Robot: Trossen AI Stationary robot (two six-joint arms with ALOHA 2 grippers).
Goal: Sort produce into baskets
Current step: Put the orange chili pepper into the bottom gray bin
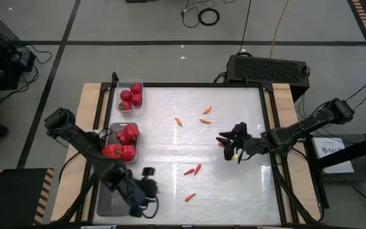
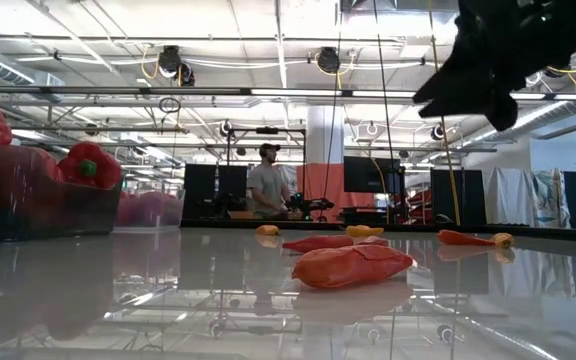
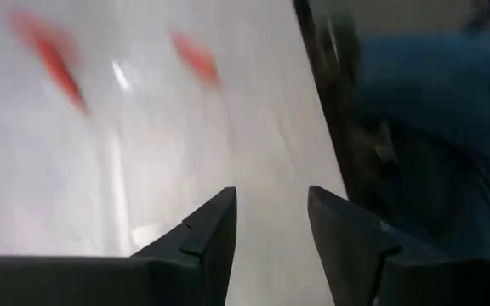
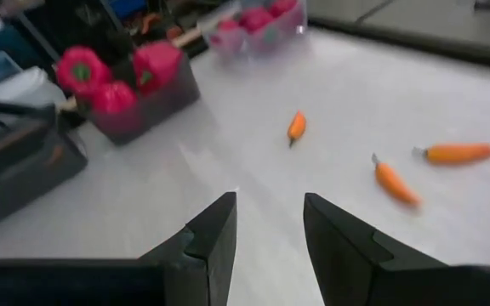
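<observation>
Several orange-red chili peppers lie loose on the white table, among them a pair (image 1: pixel 193 170) and one (image 1: pixel 190 197) near the front, and others (image 1: pixel 178 121) (image 4: pixel 394 183) farther back. Tomatoes (image 1: pixel 131 97) fill the small clear basket (image 1: pixel 136 82) at the far left. Bell peppers (image 1: pixel 122 141) sit in a grey basket (image 4: pixel 164 100) beside it. A second grey basket (image 4: pixel 24 170) stands at the near left. My left gripper (image 1: pixel 148 181) is open and empty above the table near the front. My right gripper (image 1: pixel 229 145) is open and empty, raised at the table's right (image 2: pixel 488 70).
A black box (image 1: pixel 269 67) stands behind the table's far edge. Dark rails (image 1: pixel 269 127) run along the table's sides. A person (image 2: pixel 268 185) stands in the room far behind the table. The table's middle (image 1: pixel 170 149) is bare between the chili groups.
</observation>
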